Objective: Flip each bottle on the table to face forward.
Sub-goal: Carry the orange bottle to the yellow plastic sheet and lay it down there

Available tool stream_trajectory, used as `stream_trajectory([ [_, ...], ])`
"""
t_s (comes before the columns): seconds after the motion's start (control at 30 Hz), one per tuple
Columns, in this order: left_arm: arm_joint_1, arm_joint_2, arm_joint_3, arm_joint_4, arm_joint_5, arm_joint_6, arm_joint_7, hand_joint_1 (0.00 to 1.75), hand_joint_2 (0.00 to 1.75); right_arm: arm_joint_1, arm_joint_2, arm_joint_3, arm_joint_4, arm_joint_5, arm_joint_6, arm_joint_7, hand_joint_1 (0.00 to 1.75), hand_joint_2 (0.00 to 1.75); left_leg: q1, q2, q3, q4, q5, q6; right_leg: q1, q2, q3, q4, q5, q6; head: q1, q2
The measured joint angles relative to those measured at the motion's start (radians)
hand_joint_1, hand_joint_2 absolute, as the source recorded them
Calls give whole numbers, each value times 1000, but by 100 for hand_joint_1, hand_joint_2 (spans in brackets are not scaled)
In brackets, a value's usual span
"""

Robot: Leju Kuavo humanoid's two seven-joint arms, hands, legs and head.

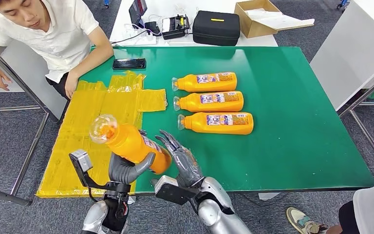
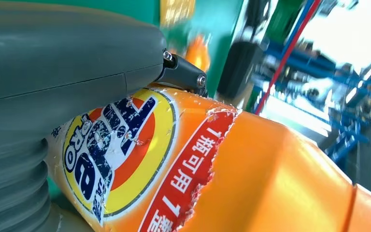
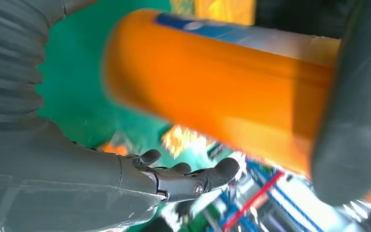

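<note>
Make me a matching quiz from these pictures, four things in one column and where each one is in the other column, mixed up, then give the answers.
Things:
1. black phone
2. held orange bottle
3. black case
4. cardboard box

Places:
A. in the left hand, lifted off the table
B. on the white table, right of the black case
C. on the green table, near the person's arm
D. on the white table, left of the cardboard box

Pairs: 1-C, 2-A, 3-D, 4-B
</note>
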Motion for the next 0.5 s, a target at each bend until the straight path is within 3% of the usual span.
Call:
stream_trajectory([
  [0.27,5,-4,58,-63,-499,293,-7,175,175,92,7,-42,-147,90,-57,-1,0,175,0,0,0,0,0,0,0,0,0,0,0,0,0,0],
  [0.5,-41,-3,176,-117,-1105,405,45,175,175,123,18,-118,-219,58,-41,-29,0,175,0,0,0,0,0,0,0,0,0,0,0,0,0,0],
])
